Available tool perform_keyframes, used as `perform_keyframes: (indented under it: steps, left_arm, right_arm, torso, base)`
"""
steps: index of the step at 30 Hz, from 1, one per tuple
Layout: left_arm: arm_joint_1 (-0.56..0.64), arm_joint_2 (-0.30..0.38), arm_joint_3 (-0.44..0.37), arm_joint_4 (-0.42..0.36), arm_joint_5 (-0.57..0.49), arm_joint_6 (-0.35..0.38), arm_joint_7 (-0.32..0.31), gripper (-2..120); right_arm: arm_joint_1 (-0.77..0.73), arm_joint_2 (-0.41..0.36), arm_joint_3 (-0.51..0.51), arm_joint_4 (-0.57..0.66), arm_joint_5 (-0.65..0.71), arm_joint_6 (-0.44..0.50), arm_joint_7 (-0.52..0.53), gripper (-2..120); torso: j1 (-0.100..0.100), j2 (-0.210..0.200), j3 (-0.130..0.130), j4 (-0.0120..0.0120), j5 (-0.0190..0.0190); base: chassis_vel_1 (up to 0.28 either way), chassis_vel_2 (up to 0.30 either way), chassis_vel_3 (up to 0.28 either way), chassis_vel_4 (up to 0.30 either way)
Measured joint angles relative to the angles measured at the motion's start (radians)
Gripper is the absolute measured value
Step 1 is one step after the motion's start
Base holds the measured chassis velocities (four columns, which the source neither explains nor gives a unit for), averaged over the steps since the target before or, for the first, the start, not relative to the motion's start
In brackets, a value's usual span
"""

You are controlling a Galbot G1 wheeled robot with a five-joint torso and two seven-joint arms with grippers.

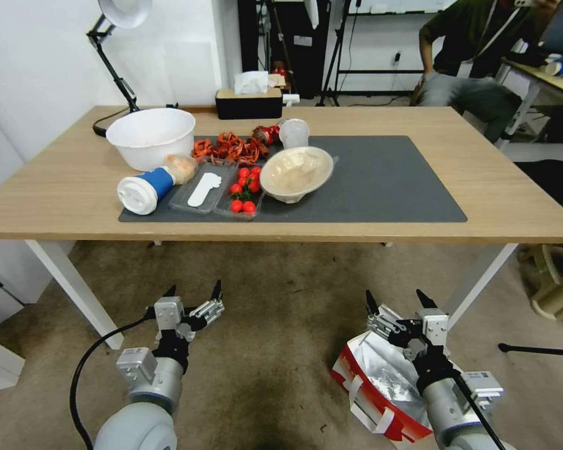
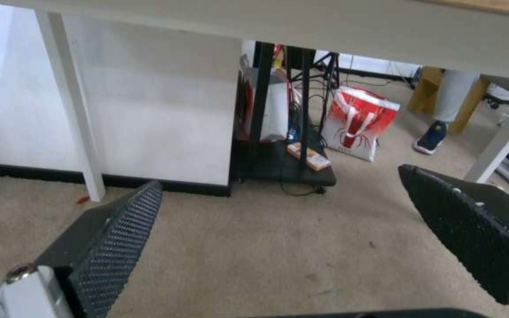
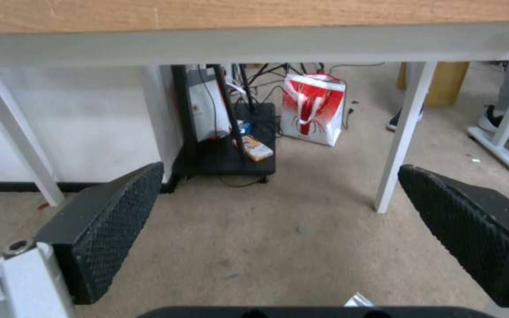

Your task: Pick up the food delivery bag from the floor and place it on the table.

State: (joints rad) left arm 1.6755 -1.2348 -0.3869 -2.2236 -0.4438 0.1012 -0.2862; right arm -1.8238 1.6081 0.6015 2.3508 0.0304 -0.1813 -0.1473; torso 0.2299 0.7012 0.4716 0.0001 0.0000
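Observation:
The food delivery bag [image 1: 381, 390] lies tilted on the floor [image 1: 275, 350] at the lower right, red and white, its mouth open on silver foil lining. My right gripper [image 1: 395, 297] hangs open just above the bag's far edge, with nothing between its fingers [image 3: 113, 221]; a foil corner [image 3: 358, 300] peeks in below it. My left gripper [image 1: 194, 290] stands open over bare floor to the bag's left, its fingers [image 2: 119, 238] wide apart. The table [image 1: 419, 125], light wood on white legs, stands right ahead of both grippers.
A dark mat [image 1: 388, 181] on the table carries a white bowl [image 1: 150, 134], a cup, trays, tomatoes and a second bowl on its left half. White table legs [image 1: 75, 287] flank the grippers. Beyond the table, another red-and-white bag [image 3: 313, 110] stands by a black cart [image 3: 225, 154].

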Motion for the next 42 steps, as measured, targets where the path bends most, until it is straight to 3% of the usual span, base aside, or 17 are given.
perform_keyframes:
  steps: [11, 42]
  left_arm:
    - [-0.005, 0.000, -0.001, 0.001, 0.000, 0.002, -0.002, 100]
    - [0.032, -0.004, -0.008, -0.024, 0.020, -0.016, -0.005, 100]
  right_arm:
    - [0.006, -0.004, 0.001, -0.005, 0.005, 0.000, 0.000, 100]
    - [0.013, -0.012, 0.003, -0.001, 0.015, -0.006, 0.002, 100]
  torso:
    - [-0.030, -0.072, -0.043, 0.0000, 0.0000]
    - [-0.078, -0.200, -0.122, 0.0000, 0.0000]
  base:
    - [0.000, 0.000, 0.000, 0.000]
    - [0.000, 0.000, 0.000, 0.000]
